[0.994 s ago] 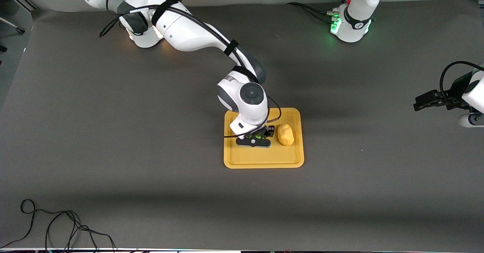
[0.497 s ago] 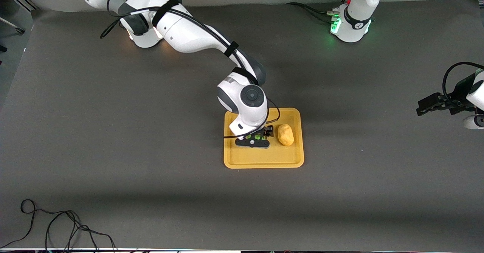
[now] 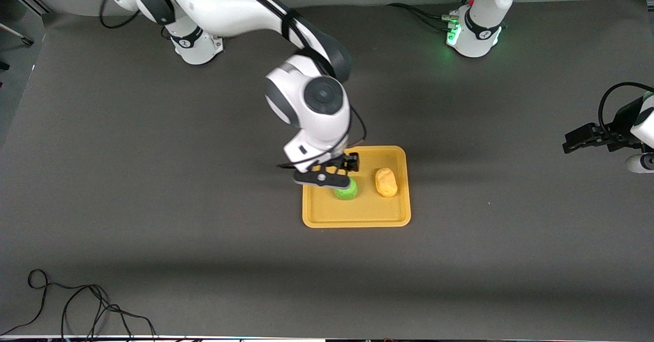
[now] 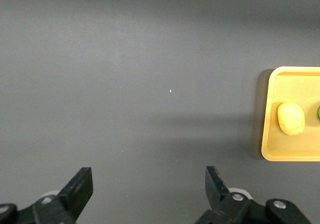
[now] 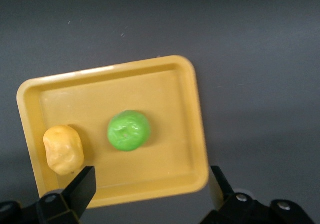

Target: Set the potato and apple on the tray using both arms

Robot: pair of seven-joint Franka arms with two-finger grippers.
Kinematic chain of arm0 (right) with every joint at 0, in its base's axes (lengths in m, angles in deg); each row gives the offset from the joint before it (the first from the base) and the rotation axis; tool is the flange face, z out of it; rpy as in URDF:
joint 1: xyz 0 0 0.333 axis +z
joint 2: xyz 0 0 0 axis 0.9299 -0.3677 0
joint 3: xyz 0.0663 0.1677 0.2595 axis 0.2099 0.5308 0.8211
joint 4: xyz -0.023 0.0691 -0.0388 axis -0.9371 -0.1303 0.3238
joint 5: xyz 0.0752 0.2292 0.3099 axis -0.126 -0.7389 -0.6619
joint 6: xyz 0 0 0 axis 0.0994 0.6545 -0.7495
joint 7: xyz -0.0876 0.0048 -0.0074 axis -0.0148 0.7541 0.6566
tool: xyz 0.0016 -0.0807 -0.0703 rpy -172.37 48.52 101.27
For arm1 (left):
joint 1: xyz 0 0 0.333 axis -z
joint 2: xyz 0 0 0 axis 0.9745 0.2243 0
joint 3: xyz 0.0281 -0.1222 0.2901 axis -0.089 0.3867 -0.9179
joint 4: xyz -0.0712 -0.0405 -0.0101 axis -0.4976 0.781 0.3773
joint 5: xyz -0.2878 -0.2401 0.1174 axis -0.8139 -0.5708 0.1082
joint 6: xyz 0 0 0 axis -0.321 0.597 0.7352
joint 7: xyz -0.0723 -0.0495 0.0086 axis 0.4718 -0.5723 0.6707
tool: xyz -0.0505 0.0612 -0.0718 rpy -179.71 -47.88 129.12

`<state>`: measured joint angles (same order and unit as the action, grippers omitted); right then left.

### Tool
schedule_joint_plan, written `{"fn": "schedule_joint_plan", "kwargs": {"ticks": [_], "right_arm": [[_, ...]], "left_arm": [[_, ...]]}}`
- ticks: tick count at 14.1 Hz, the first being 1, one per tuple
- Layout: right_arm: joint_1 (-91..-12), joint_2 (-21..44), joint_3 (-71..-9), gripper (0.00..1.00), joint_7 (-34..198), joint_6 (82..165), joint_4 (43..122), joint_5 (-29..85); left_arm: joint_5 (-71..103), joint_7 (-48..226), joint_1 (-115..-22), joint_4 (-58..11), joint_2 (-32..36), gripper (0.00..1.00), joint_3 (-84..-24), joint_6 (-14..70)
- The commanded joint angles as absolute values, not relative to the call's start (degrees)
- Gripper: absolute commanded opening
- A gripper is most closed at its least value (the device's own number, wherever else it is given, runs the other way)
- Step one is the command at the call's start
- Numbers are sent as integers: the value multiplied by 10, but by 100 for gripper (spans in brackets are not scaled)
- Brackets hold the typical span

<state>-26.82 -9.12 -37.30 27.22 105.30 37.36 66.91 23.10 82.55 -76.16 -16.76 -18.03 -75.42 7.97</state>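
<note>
So the apple (image 3: 346, 191) and the potato (image 3: 386, 182) both sit on the tray (image 3: 357, 218), side by side but not touching, potato toward the left arm's end. The right gripper (image 3: 327, 174) is rising high above the tray, away from the apple, fingers spread apart and holding nothing. The left gripper (image 3: 575, 140) waits well off past the tray's potato end, over bare table, fingers wide apart too.
</note>
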Motion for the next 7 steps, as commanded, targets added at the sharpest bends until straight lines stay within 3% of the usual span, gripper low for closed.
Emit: {"fn": "schedule_joint_plan", "kwargs": {"ticks": [1,4,7], "right_arm": [[-277,-12,-396,100,346,985,423,701],[-284,88,-460,100,484,979,520,705],[-368,194,-467,100,608,1003,630,700]], "left_arm": [[232,835,-771,-164,-186,100,-752,68],[232,872,-769,-163,-185,100,-749,73],[241,861,-765,-157,-180,100,-749,74]]}}
